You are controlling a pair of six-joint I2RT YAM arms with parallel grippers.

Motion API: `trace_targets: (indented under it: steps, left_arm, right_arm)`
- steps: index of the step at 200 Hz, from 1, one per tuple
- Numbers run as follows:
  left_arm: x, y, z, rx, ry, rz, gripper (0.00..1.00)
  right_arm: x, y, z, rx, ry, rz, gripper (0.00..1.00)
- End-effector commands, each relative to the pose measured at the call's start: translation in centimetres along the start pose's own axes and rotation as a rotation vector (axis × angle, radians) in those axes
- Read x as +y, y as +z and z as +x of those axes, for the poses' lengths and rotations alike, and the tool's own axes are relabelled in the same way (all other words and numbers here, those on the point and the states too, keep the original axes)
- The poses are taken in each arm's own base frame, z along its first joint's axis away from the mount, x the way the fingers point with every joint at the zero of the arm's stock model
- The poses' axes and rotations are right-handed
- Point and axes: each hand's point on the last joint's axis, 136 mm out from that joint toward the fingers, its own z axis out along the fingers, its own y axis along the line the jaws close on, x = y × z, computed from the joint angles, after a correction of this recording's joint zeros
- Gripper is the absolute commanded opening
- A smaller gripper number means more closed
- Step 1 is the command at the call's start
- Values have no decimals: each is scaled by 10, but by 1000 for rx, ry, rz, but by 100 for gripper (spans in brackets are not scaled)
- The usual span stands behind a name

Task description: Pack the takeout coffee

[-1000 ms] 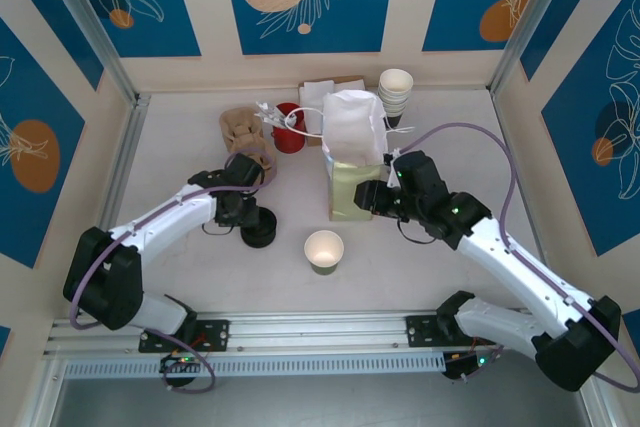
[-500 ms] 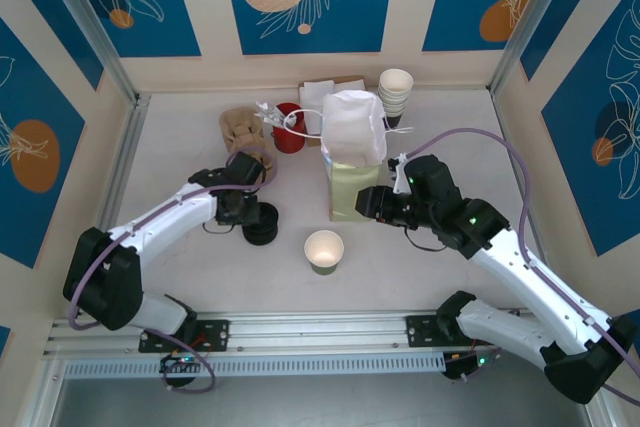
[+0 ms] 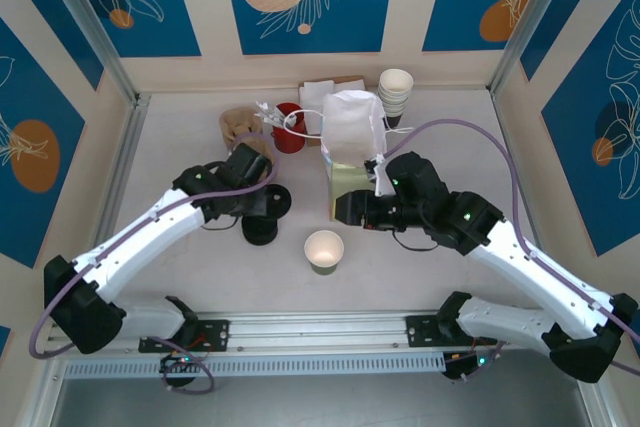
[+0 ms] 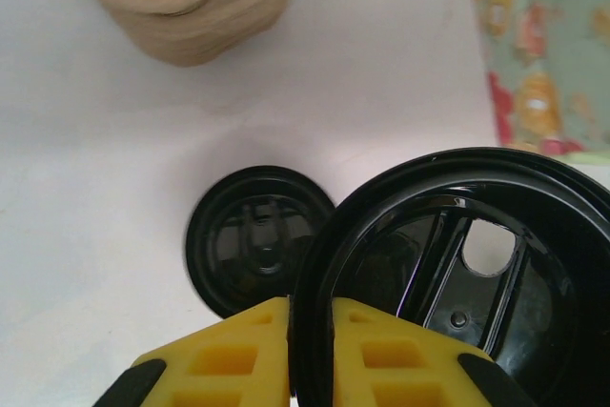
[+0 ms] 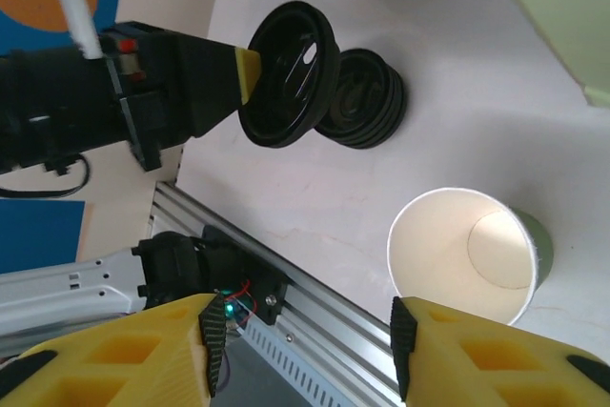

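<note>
- Top view: a black lid point(image 3: 272, 199) is pinched by its rim in the left gripper point(image 3: 262, 203), just above the lid stack point(image 3: 259, 231); the open cup point(image 3: 323, 249) stands between both grippers, nearer the bases
- Left wrist: the jaws are clamped narrow on the lid's rim
- Right wrist: the right gripper point(image 5: 305, 316) is held apart, nothing between; the cup lies just beyond its right finger

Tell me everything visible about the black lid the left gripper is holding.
The black lid is round, glossy plastic with a raised rim, moulded ribs and one small oval sip hole. The left gripper pinches its rim edge-on, holding it tilted and lifted beside the stack of black lids on the white table. It looks clear of the stack.
</note>
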Motion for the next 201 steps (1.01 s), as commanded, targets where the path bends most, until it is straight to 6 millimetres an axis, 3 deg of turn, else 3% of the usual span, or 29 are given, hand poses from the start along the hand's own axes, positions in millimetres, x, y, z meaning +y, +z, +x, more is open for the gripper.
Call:
trace_targets:
  steps: [1, 37, 104, 168, 201]
  left_arm:
    - [-15, -17, 3, -7, 21, 19, 15]
    - [-48, -22, 4, -19, 61, 103, 15]
    - [-99, -26, 7, -16, 124, 222, 14]
    - [-116, -31, 4, -32, 151, 265, 14]
    - [-120, -31, 4, -30, 157, 273, 14]
  right_arm:
    - [3, 3, 1, 9, 8, 27, 53]
    - [-11, 8, 0, 7, 53, 95, 60]
    - [-25, 11, -1, -17, 89, 130, 61]
    - [-42, 19, -5, -21, 134, 158, 58]
    - [-50, 28, -4, 1, 151, 170, 51]
